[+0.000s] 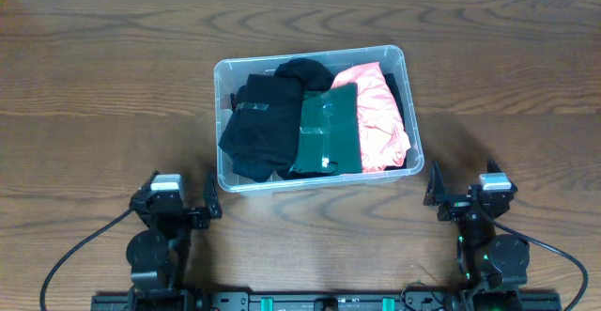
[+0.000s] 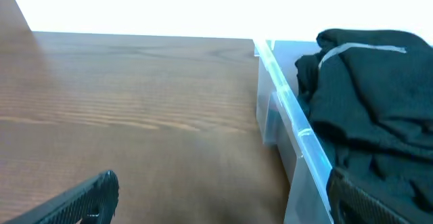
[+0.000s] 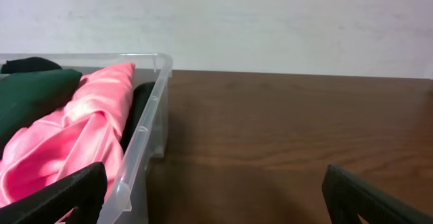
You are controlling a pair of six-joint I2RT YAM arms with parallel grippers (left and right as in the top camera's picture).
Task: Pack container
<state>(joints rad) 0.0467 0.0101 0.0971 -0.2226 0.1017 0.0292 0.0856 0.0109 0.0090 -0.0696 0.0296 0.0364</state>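
The container [image 1: 219, 114] is a clear plastic bin in the middle of the table. It holds a black garment [image 1: 263, 128] on the left, a dark green one [image 1: 327, 132] in the middle and a pink one [image 1: 380, 114] on the right. My left gripper [image 1: 180, 198] is open and empty, raised by the bin's front left corner. My right gripper [image 1: 465, 194] is open and empty by the front right corner. The left wrist view shows my open fingers [image 2: 223, 207], the bin's rim [image 2: 298, 126] and the black garment [image 2: 372, 95]. The right wrist view shows my open fingers [image 3: 216, 200], the rim [image 3: 145, 132] and the pink garment [image 3: 74, 129].
The wooden table [image 1: 103, 85] spreads bare to the left, right and behind the bin. A pale wall [image 3: 270, 21] stands beyond the far edge. Both arm bases sit at the table's front edge.
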